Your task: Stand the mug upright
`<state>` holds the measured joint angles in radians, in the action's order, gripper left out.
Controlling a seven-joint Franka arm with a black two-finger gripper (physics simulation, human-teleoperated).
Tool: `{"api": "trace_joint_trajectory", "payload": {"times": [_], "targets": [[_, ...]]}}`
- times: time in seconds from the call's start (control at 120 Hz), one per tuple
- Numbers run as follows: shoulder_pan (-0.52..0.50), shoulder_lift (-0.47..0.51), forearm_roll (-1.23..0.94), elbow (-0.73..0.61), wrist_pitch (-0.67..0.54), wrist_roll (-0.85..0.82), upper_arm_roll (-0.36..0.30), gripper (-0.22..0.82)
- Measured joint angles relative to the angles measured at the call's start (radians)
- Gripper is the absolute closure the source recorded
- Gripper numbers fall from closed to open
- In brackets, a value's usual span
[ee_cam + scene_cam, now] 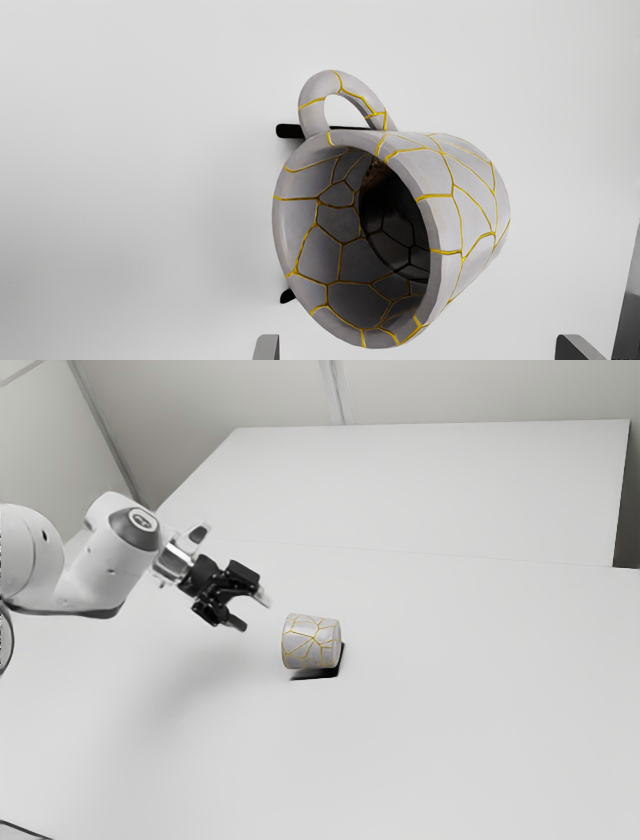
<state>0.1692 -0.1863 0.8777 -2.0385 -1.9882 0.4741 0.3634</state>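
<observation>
On the table (460,700), just ahead of your gripper (252,613), the mug (311,641) lies on its side, so the upright pose you want isn't met. You look to be at the approach: the fingers are spread wide with nothing between them. Next, I'd judge, you need to bring them in astride the mug, close on it, then lift and roll it until the base faces down. Mind the handle (340,80) — in the wrist view it juts from the side away from your fingertips — and the round wall, which could roll if one finger touches early. Your arm (105,565) reaches in from the exterior view's left, wrist bent, the hand slanting down toward the mug, clear of the table.
</observation>
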Motion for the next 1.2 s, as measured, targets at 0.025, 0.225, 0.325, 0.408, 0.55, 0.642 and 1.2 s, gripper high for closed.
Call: {"api": "trace_joint_trajectory", "payload": {"times": [0.025,0.225,0.325,0.408,0.55,0.642,1.2], "targets": [[0.000,-0.003,0.016,-0.001,0.001,0.013,0.000,0.00],[0.006,-0.004,0.088,-0.043,0.006,0.104,-0.001,0.00],[0.016,-0.009,0.109,-0.049,0.006,0.140,-0.003,0.00],[0.033,-0.032,0.148,-0.038,0.003,0.167,-0.005,0.00],[0.056,-0.064,0.203,-0.018,-0.001,0.207,-0.006,0.00],[0.058,-0.075,0.231,-0.015,-0.003,0.229,-0.008,0.00],[0.081,-0.120,0.358,-0.004,-0.017,0.313,-0.035,0.23]]}}
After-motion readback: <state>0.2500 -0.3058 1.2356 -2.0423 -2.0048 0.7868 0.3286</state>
